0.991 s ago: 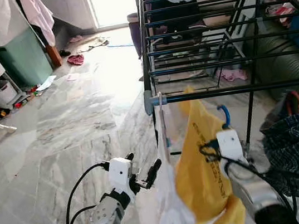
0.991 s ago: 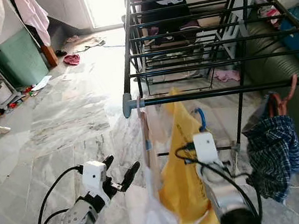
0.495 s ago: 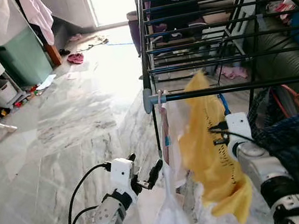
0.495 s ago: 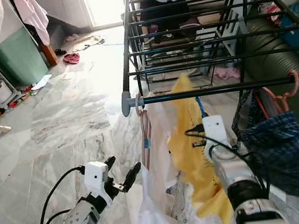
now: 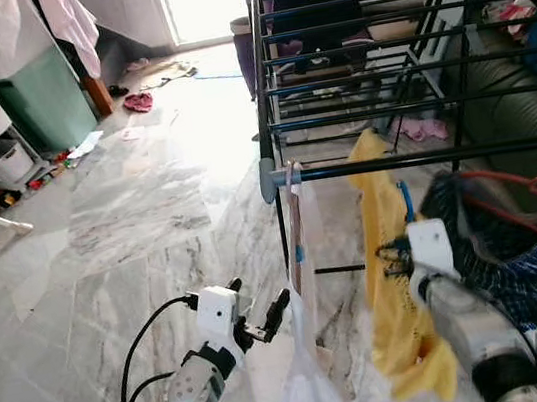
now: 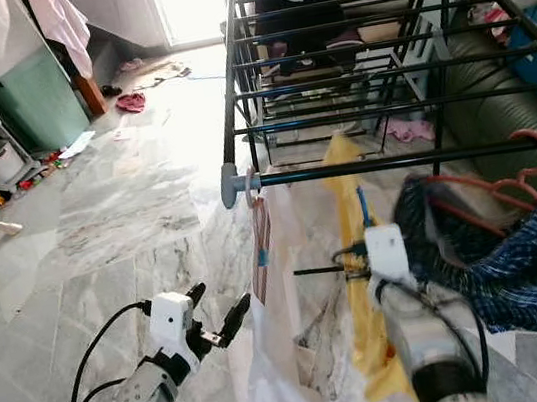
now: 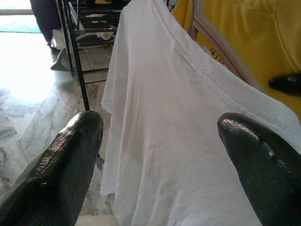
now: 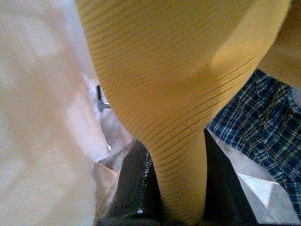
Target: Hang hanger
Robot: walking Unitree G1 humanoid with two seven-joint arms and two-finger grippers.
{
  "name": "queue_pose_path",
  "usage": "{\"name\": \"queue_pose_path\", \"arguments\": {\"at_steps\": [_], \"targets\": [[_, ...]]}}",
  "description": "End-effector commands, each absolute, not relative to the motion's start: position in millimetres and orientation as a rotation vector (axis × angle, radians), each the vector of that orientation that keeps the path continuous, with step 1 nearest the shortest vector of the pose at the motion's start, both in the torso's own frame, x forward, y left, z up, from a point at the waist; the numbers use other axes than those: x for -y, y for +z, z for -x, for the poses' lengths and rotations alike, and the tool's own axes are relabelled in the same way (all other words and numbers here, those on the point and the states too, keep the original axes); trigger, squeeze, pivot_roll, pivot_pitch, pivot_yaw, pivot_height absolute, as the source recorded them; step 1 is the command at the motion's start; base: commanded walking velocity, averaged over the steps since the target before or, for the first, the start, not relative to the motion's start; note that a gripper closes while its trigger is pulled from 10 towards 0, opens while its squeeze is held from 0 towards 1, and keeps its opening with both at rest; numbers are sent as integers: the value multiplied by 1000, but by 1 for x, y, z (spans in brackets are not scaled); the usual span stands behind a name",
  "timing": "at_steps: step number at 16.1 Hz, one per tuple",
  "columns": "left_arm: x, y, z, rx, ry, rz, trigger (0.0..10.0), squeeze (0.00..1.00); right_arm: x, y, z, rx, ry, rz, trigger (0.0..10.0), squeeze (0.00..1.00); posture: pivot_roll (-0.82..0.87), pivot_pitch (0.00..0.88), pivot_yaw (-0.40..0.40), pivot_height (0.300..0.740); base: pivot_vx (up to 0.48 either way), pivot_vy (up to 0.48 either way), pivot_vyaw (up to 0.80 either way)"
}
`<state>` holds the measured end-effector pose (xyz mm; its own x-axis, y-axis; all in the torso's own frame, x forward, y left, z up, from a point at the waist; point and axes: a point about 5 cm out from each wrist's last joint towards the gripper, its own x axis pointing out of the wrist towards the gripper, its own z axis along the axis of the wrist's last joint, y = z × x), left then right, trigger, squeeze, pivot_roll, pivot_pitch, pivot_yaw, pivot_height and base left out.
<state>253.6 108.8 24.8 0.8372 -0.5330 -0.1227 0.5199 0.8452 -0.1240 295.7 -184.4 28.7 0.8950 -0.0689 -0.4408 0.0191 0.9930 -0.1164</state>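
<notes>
No readable text showing anywhere. Yellow shirt is carrying a bit of dark print near its edge, seen in left wrist view, but it's too small & cut off to make out.

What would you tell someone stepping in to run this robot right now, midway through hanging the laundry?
Right gripper: fingers shut on the yellow shirt, holding it up against the drying rack's front bar; its blue hanger shows just under the bar.
Left gripper: open, empty, pointed at the white shirt.
Done: white shirt on its pale hanger hangs from the bar's left end; plaid garment on a red hanger to the right.
Left: I cannot tell whether the blue hook is over the bar. Check, then release.
</notes>
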Motion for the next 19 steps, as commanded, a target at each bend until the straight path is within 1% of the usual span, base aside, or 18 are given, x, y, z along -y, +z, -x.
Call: {"name": "queue_pose_path", "arguments": {"at_steps": [1, 3, 5, 6, 8, 11, 12, 13, 15, 16, 19], "targets": [[-111, 24, -254, -162, -571, 71, 10000, 0, 174, 41, -299, -369, -11, 102, 10000, 0, -202, 0, 81, 740, 0, 0, 0], [-109, 24, -255, -161, -584, 66, 10000, 0, 168, 42, -290, -321, 18, 102, 10000, 0, -213, 0, 90, 740, 0, 0, 0], [-107, 25, -257, -158, -593, 63, 10000, 0, 172, 45, -284, -291, -46, 87, 10000, 0, -220, 0, 95, 740, 0, 0, 0], [-106, 27, -258, -154, -596, 62, 10000, 0, 179, 47, -281, -274, -98, 77, 10000, 0, -225, 0, 98, 740, 0, 0, 0], [-104, 28, -259, -152, -598, 62, 10000, 0, 186, 54, -279, -239, -136, 50, 10000, 0, -226, 0, 98, 740, 0, 0, 0], [-104, 28, -260, -151, -598, 62, 10000, 0, 189, 58, -279, -228, -158, 37, 10000, 0, -227, 0, 97, 740, 0, 0, 0], [-103, 29, -260, -148, -597, 62, 10000, 0, 189, 70, -286, -180, -151, -20, 10000, 0, -226, 0, 98, 740, 0, 0, 0], [-103, 29, -260, -148, -597, 62, 10000, 0, 189, 70, -286, -180, -151, -20, 10000, 0, -226, 0, 98, 740, 0, 0, 0], [-103, 30, -261, -145, -598, 62, 10000, 0, 182, 85, -300, -161, -105, -61, 10000, 0, -222, 0, 100, 740, 0, 0, 0], [-103, 30, -261, -145, -597, 62, 10000, 0, 177, 95, -309, -148, -82, -115, 10000, 0, -221, 0, 101, 740, 0, 0, 0], [-103, 30, -262, -137, -602, 70, 10000, 0, 167, 109, -320, -164, -30, -123, 10000, 0, -217, 0, 99, 740, 0, 0, 0]]}}
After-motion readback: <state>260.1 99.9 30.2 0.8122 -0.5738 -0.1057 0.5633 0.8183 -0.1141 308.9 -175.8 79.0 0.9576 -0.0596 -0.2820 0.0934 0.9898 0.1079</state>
